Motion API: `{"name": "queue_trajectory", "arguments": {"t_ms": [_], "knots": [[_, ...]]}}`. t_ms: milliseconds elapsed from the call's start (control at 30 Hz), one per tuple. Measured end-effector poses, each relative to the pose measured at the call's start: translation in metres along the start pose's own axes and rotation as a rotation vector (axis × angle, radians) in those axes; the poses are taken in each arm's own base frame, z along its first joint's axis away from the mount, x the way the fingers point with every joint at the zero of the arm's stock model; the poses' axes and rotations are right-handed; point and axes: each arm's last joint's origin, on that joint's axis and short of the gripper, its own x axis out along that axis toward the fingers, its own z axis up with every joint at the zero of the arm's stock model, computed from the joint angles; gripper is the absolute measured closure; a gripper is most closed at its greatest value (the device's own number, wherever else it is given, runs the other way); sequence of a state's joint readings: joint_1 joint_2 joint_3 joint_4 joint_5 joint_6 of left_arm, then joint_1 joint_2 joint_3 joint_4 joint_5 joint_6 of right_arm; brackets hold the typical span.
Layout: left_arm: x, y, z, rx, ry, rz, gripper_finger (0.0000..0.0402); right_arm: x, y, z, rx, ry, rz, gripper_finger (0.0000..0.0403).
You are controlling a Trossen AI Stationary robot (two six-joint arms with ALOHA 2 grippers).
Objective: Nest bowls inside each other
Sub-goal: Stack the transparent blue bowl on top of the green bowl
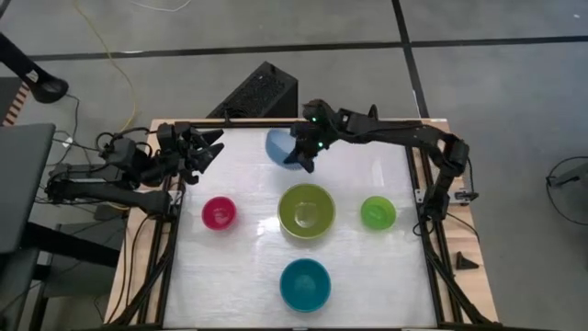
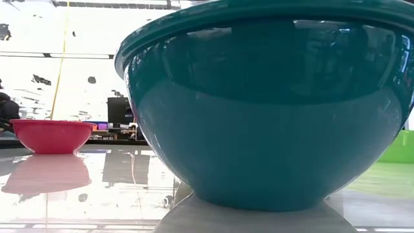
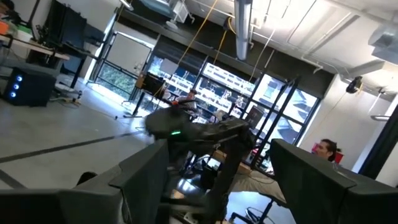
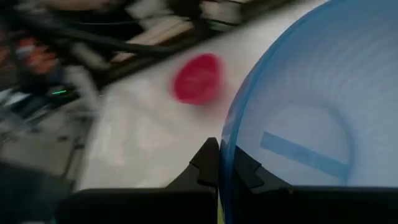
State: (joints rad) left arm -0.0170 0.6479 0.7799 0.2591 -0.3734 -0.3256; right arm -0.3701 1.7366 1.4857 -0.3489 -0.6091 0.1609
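My right gripper (image 1: pixel 303 162) is shut on the light blue bowl (image 1: pixel 278 145) at the table's far middle. The large olive-green bowl (image 1: pixel 306 211) stands on its base at the table's centre, with the pink bowl (image 1: pixel 219 212) to its left and the small bright green bowl (image 1: pixel 378 212) to its right. The teal bowl (image 1: pixel 305 284) stands near the front edge and fills the low view (image 2: pixel 272 110), hiding the blue bowl there. My left gripper (image 1: pixel 209 147) waits open at the far left, raised off the table. My right gripper pinches the light blue bowl's rim (image 4: pixel 225 149), with one finger (image 4: pixel 245 169) inside the bowl and the other finger (image 4: pixel 204 167) outside. The fingers come from the table's right side, slanting down. The bowl is tilted in the hold, its opening turned toward the wrist.
A black box (image 1: pixel 260 92) stands on the floor just beyond the table's far edge. Bare white tabletop (image 1: pixel 239 276) lies left and right of the teal bowl. A person (image 3: pixel 324 149) sits in the room beyond the table.
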Motion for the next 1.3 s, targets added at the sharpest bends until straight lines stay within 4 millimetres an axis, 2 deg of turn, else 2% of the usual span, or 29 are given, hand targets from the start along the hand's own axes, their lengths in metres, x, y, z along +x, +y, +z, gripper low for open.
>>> {"name": "queue_trajectory", "arguments": {"t_ms": [267,500,600,700,833,1000,1100,1200,1300], "knots": [[0.0,0.0,-0.001,0.004,0.007,0.002,0.0132,-0.001,0.084,-0.008,-0.072,0.057,0.127,0.0375],[0.0,0.001,-0.001,0.005,0.011,0.007,0.0132,0.004,0.139,-0.046,-0.117,0.272,-0.046,0.0375],[0.0,0.001,-0.002,0.008,0.014,0.015,0.0132,0.018,0.154,-0.064,-0.205,0.345,-0.154,0.0375],[0.0,0.001,-0.002,0.009,0.007,0.035,0.0132,0.045,0.158,-0.082,-0.278,0.403,-0.248,0.0375],[0.0,0.002,-0.002,-0.015,0.006,0.039,0.0132,0.08,0.156,-0.104,-0.304,0.472,-0.29,0.0375],[0.0,0.002,-0.002,-0.058,0.012,0.033,0.0132,0.107,0.15,-0.129,-0.293,0.544,-0.383,0.0375],[0.0,0.002,-0.002,-0.07,0.013,0.033,0.0132,0.115,0.145,-0.133,-0.25,0.548,-0.407,0.0372],[0.0,0.002,-0.002,-0.071,0.012,0.033,0.0132,0.12,0.139,-0.135,-0.201,0.553,-0.426,0.0333],[0.0,0.001,-0.002,-0.072,0.012,0.032,0.0132,0.121,0.134,-0.134,-0.15,0.541,-0.445,0.0267]]}}
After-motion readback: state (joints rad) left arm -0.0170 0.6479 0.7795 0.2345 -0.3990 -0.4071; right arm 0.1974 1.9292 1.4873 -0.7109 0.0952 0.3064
